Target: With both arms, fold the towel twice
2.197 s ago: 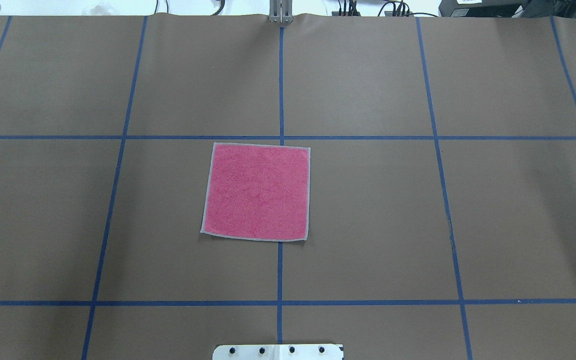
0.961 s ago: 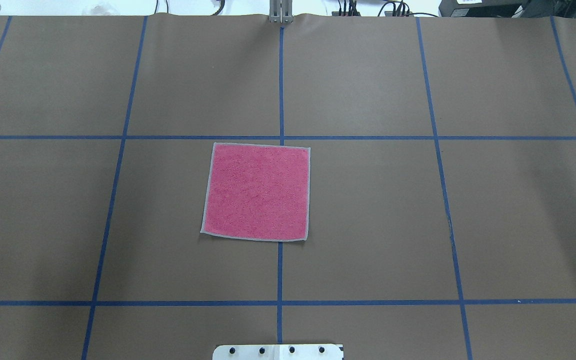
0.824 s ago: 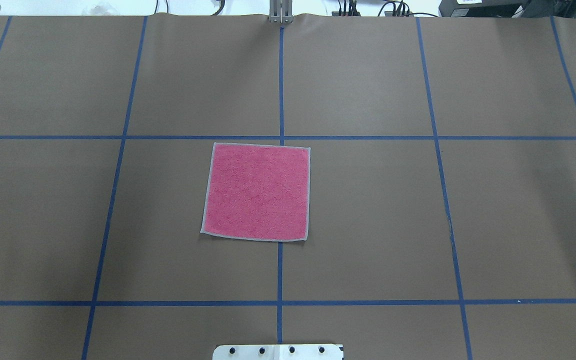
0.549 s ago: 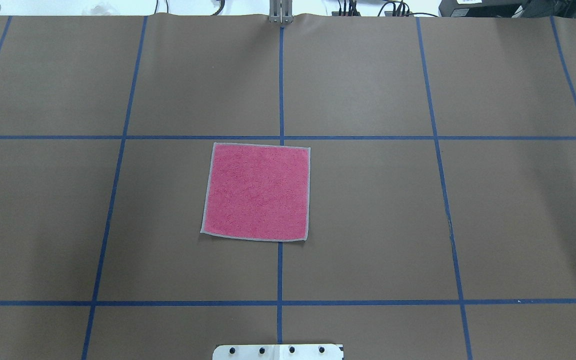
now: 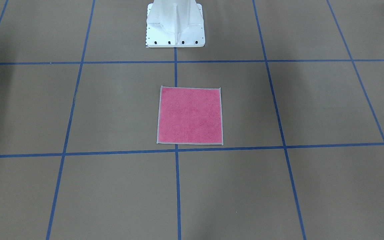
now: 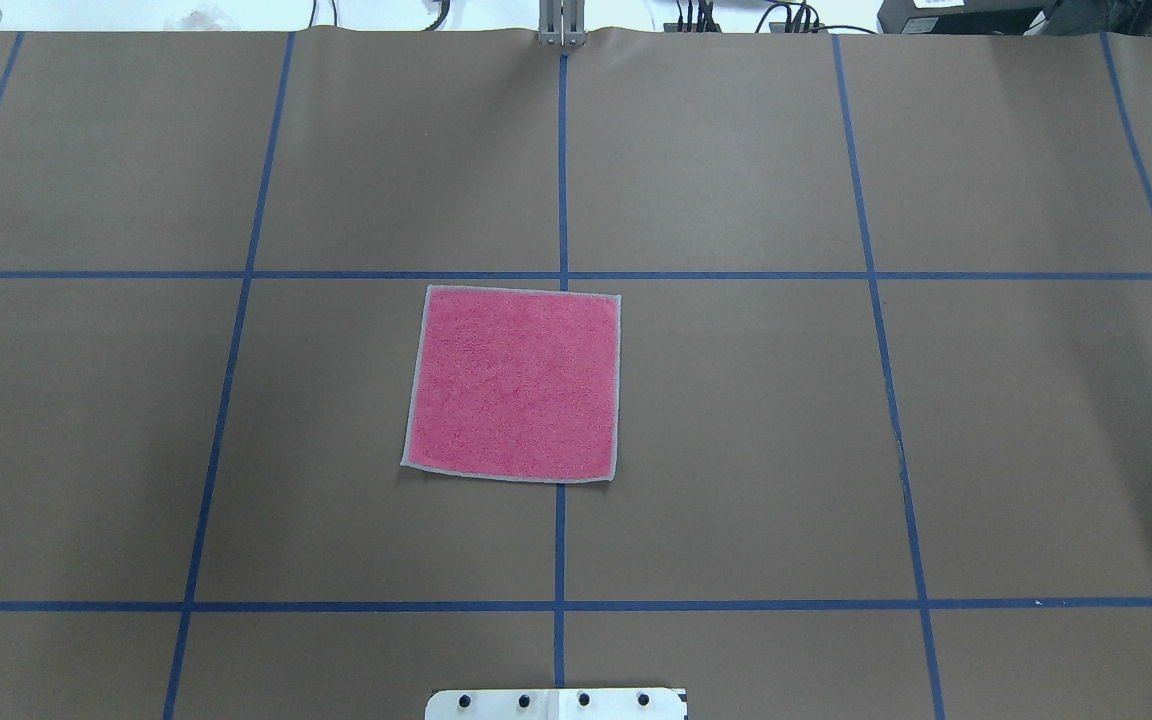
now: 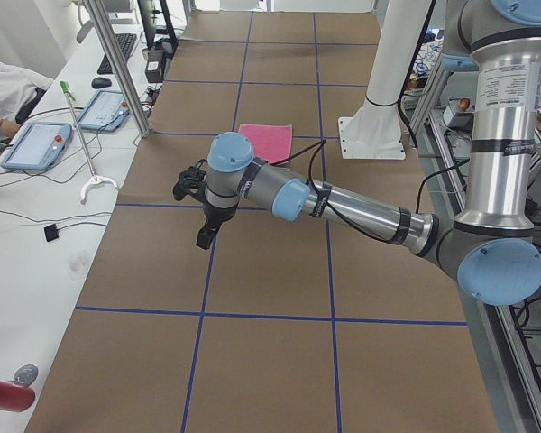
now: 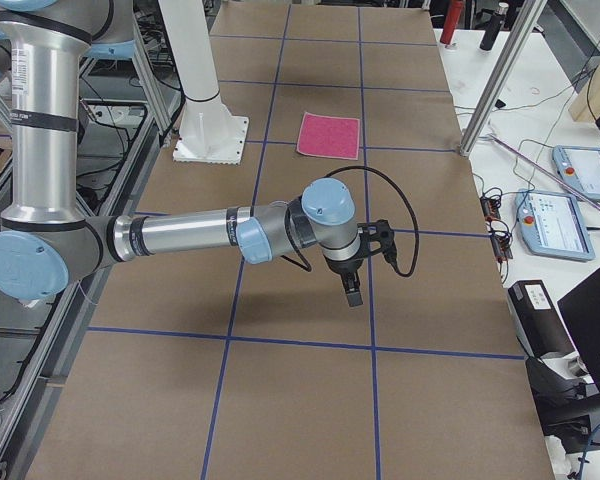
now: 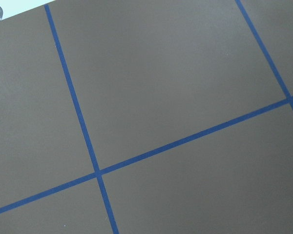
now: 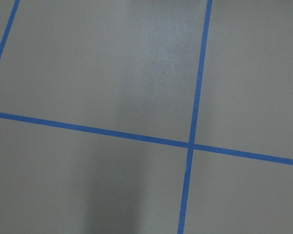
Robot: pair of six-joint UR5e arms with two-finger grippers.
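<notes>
The towel (image 6: 514, 383) lies flat and unfolded, pink face up, near the table's middle, across the centre tape line; it also shows in the front-facing view (image 5: 190, 115). The left gripper (image 7: 201, 239) shows only in the exterior left view, hovering above the table, far from the towel (image 7: 267, 142). The right gripper (image 8: 352, 293) shows only in the exterior right view, also above the table and far from the towel (image 8: 330, 135). I cannot tell whether either gripper is open or shut. Both wrist views show only brown table and blue tape.
The white pedestal base (image 5: 175, 25) stands at the robot's side of the table. Blue tape lines (image 6: 561, 180) grid the brown surface. A metal post (image 7: 117, 68) and tablets (image 7: 36, 144) stand on the side bench beyond the table's far edge.
</notes>
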